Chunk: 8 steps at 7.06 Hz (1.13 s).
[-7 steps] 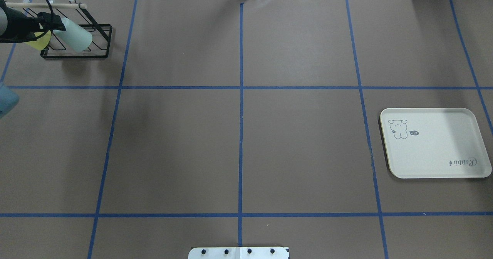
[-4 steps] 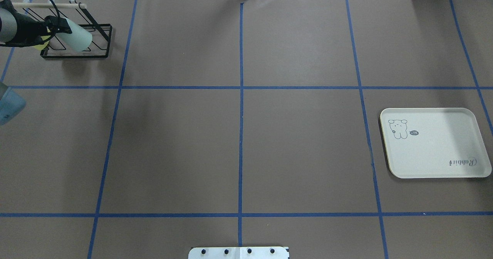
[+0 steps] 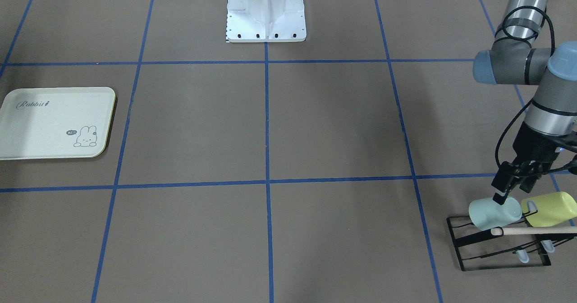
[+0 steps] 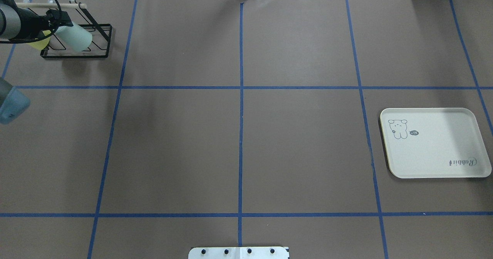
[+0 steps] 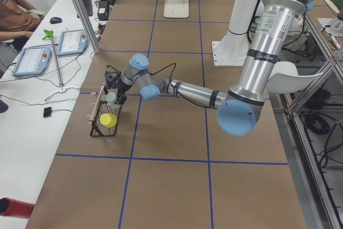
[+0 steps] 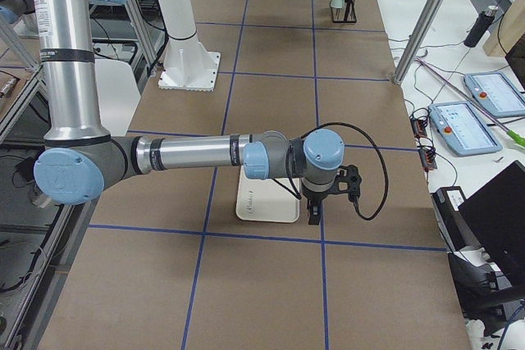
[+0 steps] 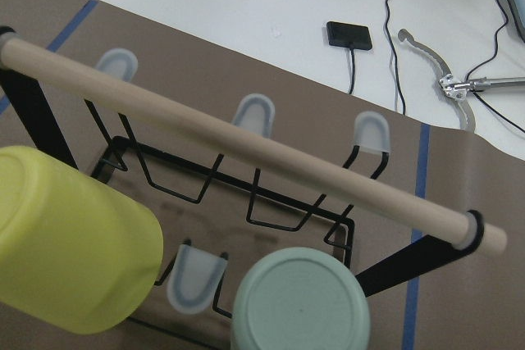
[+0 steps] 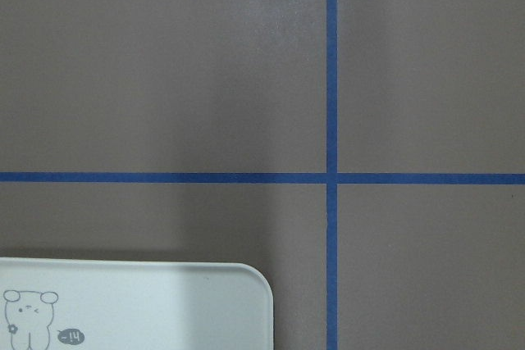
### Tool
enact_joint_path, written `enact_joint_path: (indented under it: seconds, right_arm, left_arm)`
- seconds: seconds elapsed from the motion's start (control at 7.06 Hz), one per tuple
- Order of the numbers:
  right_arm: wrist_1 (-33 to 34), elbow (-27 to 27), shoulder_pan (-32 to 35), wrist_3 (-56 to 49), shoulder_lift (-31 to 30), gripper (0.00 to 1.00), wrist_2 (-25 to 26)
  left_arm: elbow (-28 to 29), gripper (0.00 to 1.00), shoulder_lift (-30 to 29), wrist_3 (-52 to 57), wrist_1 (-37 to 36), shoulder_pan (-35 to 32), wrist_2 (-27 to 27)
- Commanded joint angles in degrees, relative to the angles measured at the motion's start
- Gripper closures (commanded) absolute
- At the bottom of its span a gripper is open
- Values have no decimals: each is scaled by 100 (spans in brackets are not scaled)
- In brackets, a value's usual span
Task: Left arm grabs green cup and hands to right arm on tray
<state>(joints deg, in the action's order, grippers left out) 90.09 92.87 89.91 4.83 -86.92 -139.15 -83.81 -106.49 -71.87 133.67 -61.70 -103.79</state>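
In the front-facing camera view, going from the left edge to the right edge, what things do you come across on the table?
tray → white robot base → green cup → yellow-green cup. The black rack under the two cups and the left arm above them overlap both, so they are left out.
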Motion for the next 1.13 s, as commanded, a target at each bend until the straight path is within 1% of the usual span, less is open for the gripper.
enact_joint_path:
  seconds: [0.0,0.14,0.57,0.99]
  right_arm:
    - [0,3,0,0,-9,0,2]
    - [0,-6,0,0,0,0,10]
    - [0,3,0,0,0,0,2]
    - [0,3,0,0,-9,0,2]
  left_arm:
    - [58,0,5,-255,54,175,131]
    - [75,0,5,-309,167,298,323]
    - [146,0,-3,-275,168,325,342]
    - [400,0,-135,-248,168,325,342]
